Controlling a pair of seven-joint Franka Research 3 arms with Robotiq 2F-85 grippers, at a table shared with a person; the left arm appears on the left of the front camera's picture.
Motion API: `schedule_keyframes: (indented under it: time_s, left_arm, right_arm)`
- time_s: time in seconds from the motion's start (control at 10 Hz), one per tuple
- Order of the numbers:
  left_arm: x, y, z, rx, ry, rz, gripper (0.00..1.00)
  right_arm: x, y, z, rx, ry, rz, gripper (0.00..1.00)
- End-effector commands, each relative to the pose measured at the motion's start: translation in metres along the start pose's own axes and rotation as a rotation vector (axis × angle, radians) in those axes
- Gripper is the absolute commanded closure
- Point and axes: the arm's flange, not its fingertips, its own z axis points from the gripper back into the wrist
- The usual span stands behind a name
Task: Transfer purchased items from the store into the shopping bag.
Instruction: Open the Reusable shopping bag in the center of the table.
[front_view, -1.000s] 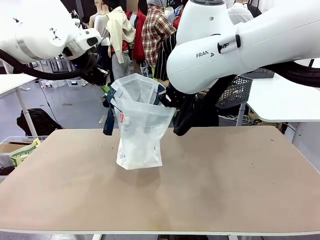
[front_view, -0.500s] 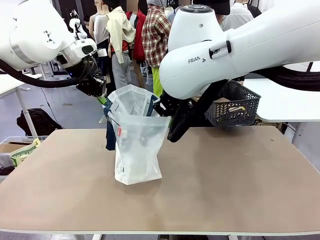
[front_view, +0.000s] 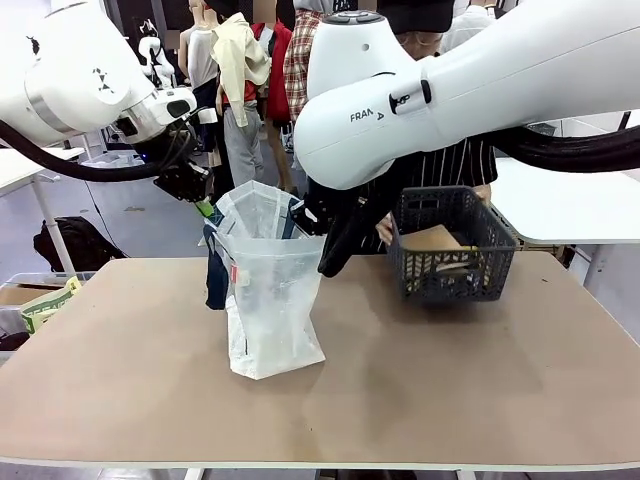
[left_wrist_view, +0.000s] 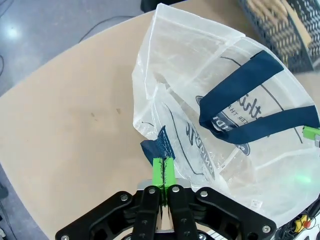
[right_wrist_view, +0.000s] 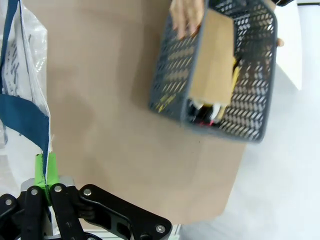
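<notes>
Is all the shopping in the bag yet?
Not yet. Done: the shopping bag stands on the table, its mouth spread. In hand: the left tool and right tool each pinch the bag's top, and a person's hand holds the basket beside it. Left: the tan packet and other goods lie in the basket; none looks bagged.

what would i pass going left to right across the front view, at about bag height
left tool at the bag's rim → shopping bag → dark grey mesh basket
</notes>
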Motion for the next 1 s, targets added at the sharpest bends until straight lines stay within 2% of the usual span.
schedule_keyframes:
  time_s: [0.0,0.2,0.4,0.6,0.9]
  left_arm:
    - [0.0,0.001,0.0,0.0,0.0,0.002,1.0]
    - [-0.025,0.026,0.037,0.103,-0.056,0.058,1.0]
    - [-0.041,0.051,0.056,0.131,-0.061,0.089,1.0]
    - [-0.05,0.068,0.058,0.131,-0.023,0.108,1.0]
    - [-0.045,0.053,0.036,0.057,0.065,0.01,1.0]
  right_arm:
    - [0.001,0.001,-0.004,-0.006,0.006,0.007,1.0]
    - [-0.032,-0.041,0.026,-0.165,-0.054,-0.143,1.0]
    - [-0.051,-0.059,0.026,-0.245,-0.046,-0.21,1.0]
    - [-0.051,-0.064,0.014,-0.24,-0.024,-0.239,1.0]
    - [-0.055,-0.042,0.007,-0.162,0.023,-0.157,1.0]
